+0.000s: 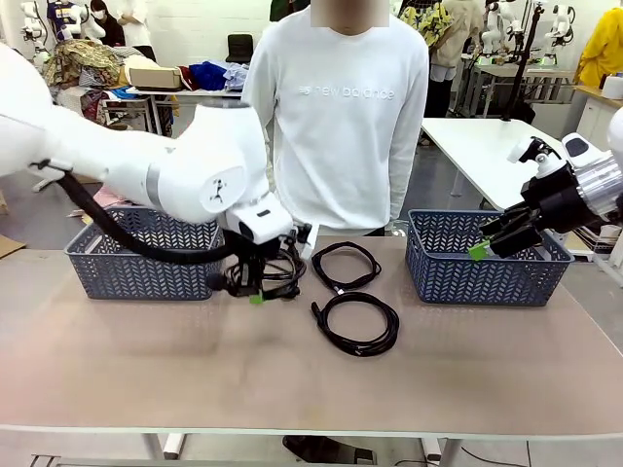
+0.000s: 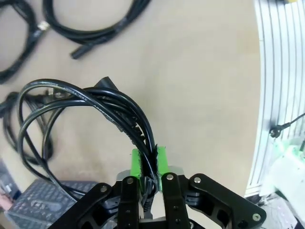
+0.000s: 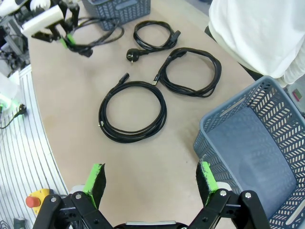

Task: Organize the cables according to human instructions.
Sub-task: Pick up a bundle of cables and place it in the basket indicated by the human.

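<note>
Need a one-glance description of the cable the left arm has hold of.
Start at the blue-grey basket on the robot's left side of the table. Just off its inner front corner, the left hand is shut on a black cable coil. It is the one pinched between green pads with its loops bunched unevenly, while the other coils lie flat as round rings.

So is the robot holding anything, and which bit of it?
Left gripper pinches one coiled black cable, several loops bunched between its green pads. Right gripper is open, holding nothing.
</note>
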Motion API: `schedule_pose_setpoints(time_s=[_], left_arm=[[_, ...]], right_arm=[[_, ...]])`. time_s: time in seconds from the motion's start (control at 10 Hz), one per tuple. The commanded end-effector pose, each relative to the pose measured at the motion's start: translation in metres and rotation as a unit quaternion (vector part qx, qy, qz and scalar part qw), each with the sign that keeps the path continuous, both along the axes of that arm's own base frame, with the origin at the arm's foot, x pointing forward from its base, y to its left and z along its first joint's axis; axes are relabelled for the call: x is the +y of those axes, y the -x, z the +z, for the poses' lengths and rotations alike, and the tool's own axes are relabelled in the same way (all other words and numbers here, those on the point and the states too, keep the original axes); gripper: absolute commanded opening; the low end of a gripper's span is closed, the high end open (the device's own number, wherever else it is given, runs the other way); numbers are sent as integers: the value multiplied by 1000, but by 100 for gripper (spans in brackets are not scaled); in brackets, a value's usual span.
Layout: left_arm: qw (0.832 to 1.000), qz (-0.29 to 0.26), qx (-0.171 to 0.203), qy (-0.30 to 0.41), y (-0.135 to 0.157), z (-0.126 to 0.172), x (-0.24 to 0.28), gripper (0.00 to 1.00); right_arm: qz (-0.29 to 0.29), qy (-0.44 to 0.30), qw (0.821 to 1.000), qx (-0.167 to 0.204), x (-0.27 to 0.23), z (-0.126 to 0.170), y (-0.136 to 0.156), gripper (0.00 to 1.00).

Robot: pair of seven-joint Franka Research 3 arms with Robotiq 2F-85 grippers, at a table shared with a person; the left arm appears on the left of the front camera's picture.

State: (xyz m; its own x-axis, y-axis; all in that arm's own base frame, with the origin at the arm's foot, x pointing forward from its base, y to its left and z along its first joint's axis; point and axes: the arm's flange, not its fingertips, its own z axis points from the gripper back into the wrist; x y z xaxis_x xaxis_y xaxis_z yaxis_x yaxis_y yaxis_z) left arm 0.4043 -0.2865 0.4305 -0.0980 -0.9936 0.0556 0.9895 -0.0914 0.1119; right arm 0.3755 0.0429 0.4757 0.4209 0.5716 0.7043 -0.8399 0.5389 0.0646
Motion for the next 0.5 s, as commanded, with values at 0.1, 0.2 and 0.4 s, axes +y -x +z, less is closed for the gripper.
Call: schedule_pose_setpoints(time_s=[0.1, 0.2, 0.4], left_arm=[[1000, -9, -22, -7, -24, 46, 14, 0], [1000, -17, -14, 2, -33, 57, 26, 0], [1000, -3, -16, 14, -52, 78, 51, 0]], right_arm=[[11, -11, 1000, -10, -1, -2, -4, 100], [11, -11, 1000, -10, -1, -2, -4, 100], [11, -11, 1000, -10, -1, -2, -4, 100]])
